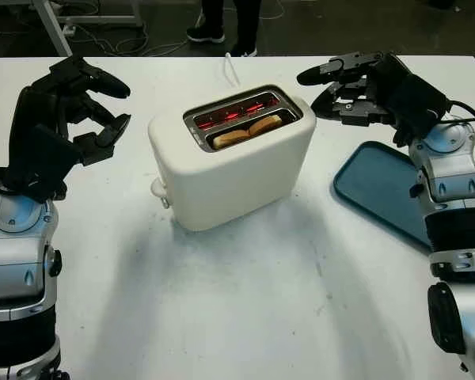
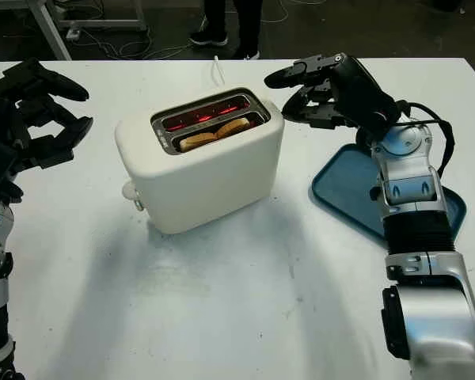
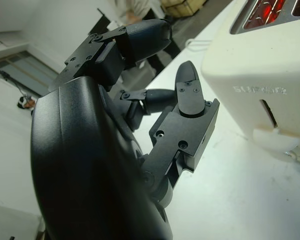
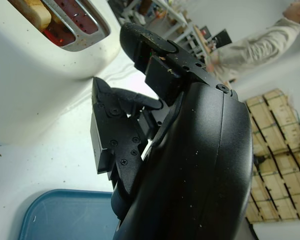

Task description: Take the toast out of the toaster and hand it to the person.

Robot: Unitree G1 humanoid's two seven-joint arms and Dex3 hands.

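A cream-white toaster (image 1: 229,166) stands mid-table, its slots facing up. Two toast slices (image 1: 248,131) sit low in the near slot, while the far slot (image 1: 239,112) glows red. My right hand (image 1: 313,93) is open, raised just beside the toaster's right top corner and touching nothing. My left hand (image 1: 119,107) is nearly closed, held a short way off the toaster's left side. In the right wrist view the toast (image 4: 36,11) and a slot rim show past my fingers (image 4: 112,135). The left wrist view shows the toaster's end wall and lever (image 3: 272,140).
A blue tray (image 1: 372,190) lies on the white table to the right of the toaster, under my right forearm. The toaster's white cord (image 1: 231,71) runs to the far edge. A person's legs (image 1: 222,20) stand beyond the table.
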